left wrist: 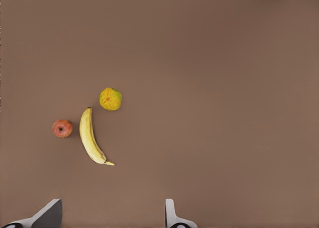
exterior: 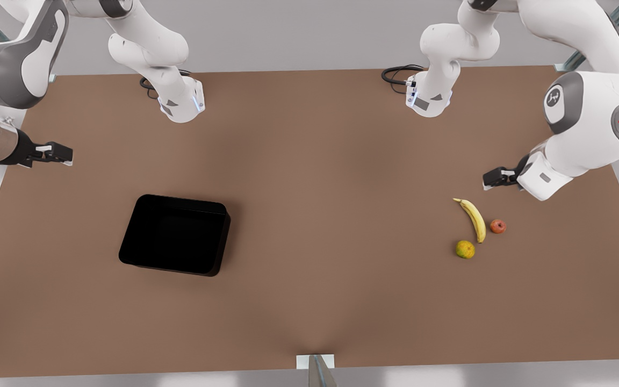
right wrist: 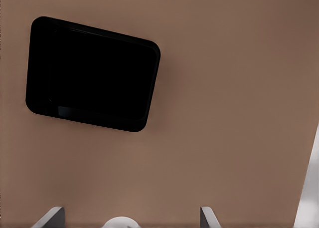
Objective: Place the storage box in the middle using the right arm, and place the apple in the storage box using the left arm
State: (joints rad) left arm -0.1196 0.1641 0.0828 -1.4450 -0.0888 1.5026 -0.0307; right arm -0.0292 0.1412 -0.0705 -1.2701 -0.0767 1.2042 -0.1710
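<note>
Black storage box (exterior: 175, 235) and apple (exterior: 497, 226) lie untouched — left hand (left wrist: 112, 213) and right hand (right wrist: 130, 215) wide.

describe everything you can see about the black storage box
The storage box is a glossy black, shallow rectangular bin with rounded corners and low walls, plastic by its look. It sits flat on the brown table, turned slightly askew, toward the front view's left. Its inside is dark and looks empty. No gripper or fruit touches it.
</note>
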